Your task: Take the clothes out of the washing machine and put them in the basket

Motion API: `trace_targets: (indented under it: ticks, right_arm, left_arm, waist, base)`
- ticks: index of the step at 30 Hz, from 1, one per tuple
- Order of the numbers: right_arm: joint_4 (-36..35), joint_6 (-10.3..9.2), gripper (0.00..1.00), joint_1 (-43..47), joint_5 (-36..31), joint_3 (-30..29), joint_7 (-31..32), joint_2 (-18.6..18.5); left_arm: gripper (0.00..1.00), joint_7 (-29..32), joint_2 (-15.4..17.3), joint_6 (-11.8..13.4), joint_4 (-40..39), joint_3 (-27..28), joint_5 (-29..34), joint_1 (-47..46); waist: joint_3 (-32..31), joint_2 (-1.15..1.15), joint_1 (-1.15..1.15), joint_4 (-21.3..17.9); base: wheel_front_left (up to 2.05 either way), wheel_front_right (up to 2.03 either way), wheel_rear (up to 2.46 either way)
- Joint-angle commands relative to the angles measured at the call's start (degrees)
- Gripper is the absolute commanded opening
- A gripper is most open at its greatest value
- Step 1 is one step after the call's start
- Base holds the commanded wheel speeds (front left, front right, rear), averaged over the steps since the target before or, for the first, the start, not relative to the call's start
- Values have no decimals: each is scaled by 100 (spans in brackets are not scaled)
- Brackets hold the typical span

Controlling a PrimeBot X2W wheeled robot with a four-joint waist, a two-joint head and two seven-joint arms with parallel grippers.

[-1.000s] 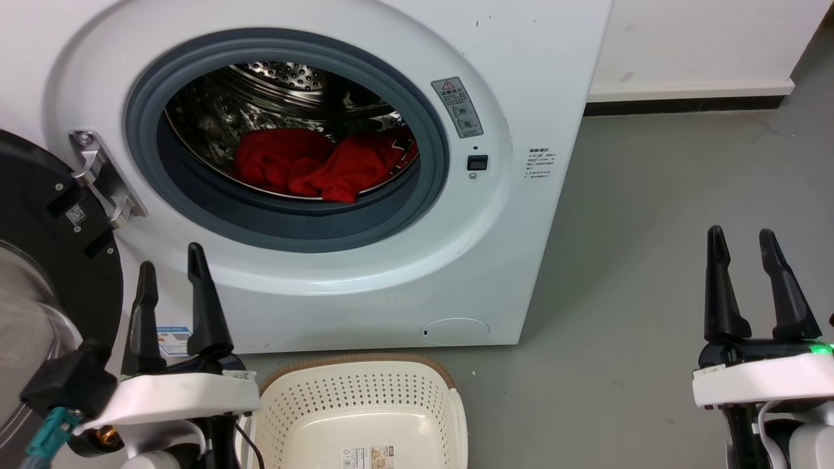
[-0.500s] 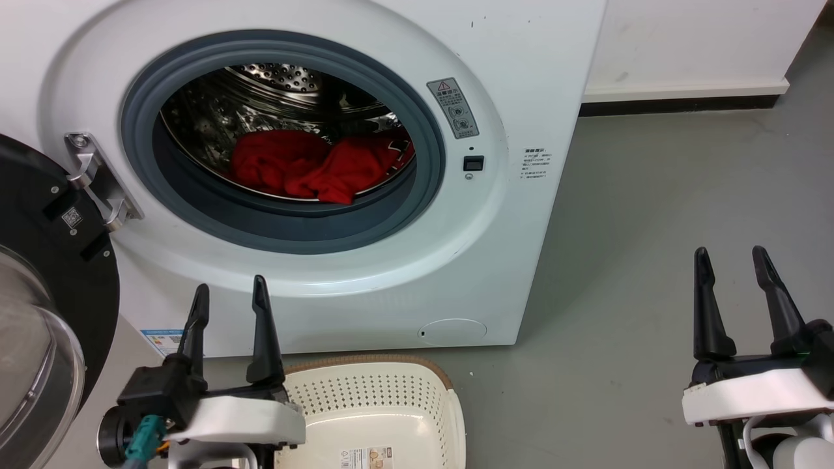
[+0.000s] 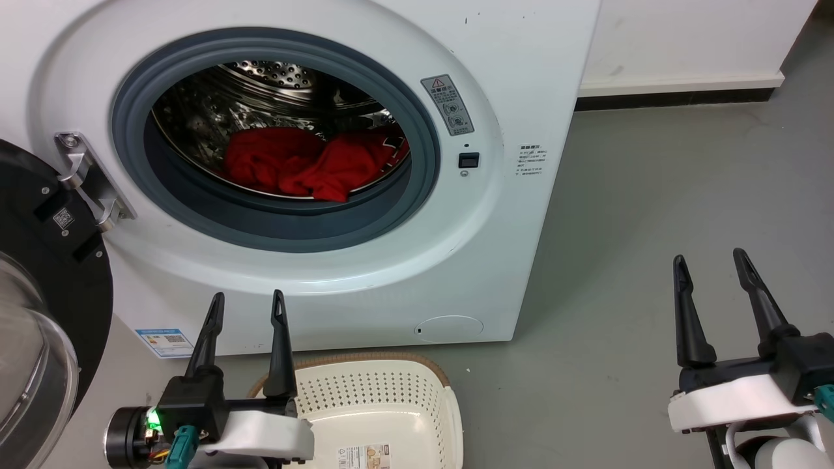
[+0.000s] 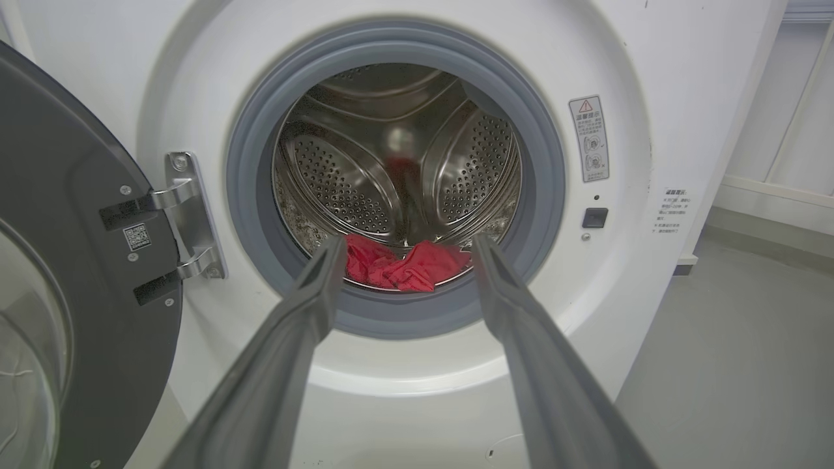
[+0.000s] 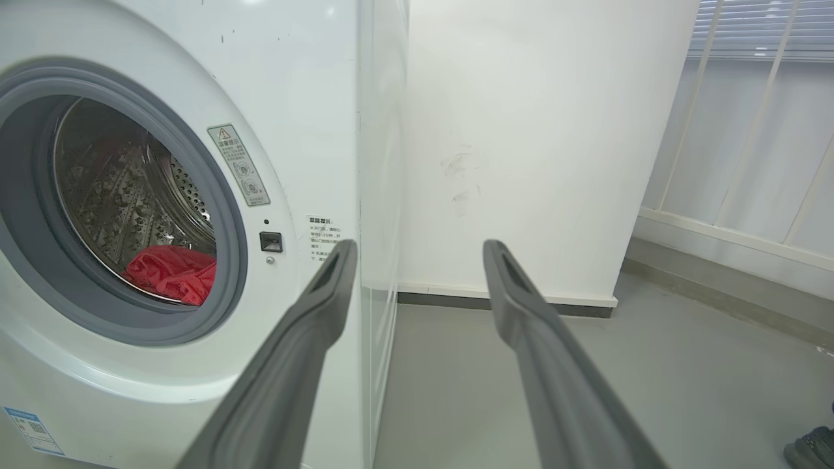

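Retrieval is judged to be at its very start: the reach into the drum is not yet made.

In the head view the bright red soft garments (image 3: 306, 166) lie heaped on the bottom of the perforated steel drum (image 3: 215, 117) of the large white front-loading washing machine (image 3: 515, 78), toward 11 o'clock. Its black-framed glass door (image 3: 45, 260) hangs open at 9 o'clock. The small oval cream plastic basket (image 3: 365, 391) sits at 6 o'clock, just in front of the machine, with no clothing in it. The left gripper (image 3: 248, 296) stands at 7 o'clock beside the basket, fingers spread and empty. The right gripper (image 3: 709, 255) is at 4 o'clock over the grey floor (image 3: 651, 195), likewise spread and empty, well apart from the machine.

In the left wrist view the left gripper (image 4: 409, 240) faces the porthole squarely, the garments (image 4: 404, 267) ahead at 12 o'clock between its fingers and clear of them. The next move probably calls for this arm to advance over the grey rubber rim (image 4: 397, 312), dip to the heap, then close.

In the right wrist view the right gripper (image 5: 420, 244) aims at the white wall (image 5: 534, 130), the garments (image 5: 172, 273) off at 9 o'clock.
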Motion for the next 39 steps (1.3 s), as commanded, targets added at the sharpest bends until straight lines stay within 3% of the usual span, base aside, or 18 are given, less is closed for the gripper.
trace_targets:
  ticks: [1, 9, 14, 21, 29, 39]
  right_arm:
    - [-41, -1, 100, 57, -161, 19, -57, -19]
    - [-99, -2, 100, 68, -518, 16, -144, -19]
    - [-18, -2, 100, 96, -466, -3, -198, -15]
    - [134, -2, 100, 160, -577, -12, -275, -14]
    - [271, -3, 100, 170, -733, -59, -356, -14]
    - [379, -3, 100, 148, -592, -65, -348, -14]
  left_arm:
    - [100, -56, 36, -55, 5, 13, 92, -55]
    - [100, -146, -247, -396, -82, 349, 143, 11]
    - [100, -201, -620, -859, -110, 859, 242, 166]
    - [100, -275, -809, -1526, 113, 1117, 794, 348]
    - [100, -355, -954, -1706, 192, 1266, 1269, 350]
    - [100, -342, -1038, -1898, 271, 1441, 1239, 369]
  waist:
    - [0, 0, 0, -5]
    - [27, 0, 0, -21]
    - [34, 0, 0, -22]
    - [27, 0, 0, -38]
    - [40, 0, 0, -49]
    - [21, 0, 0, -59]
  base:
    - [0, 0, 0]
    - [0, 0, 0]
    - [0, 0, 0]
    - [0, 0, 0]
    - [0, 0, 0]
    - [0, 0, 0]
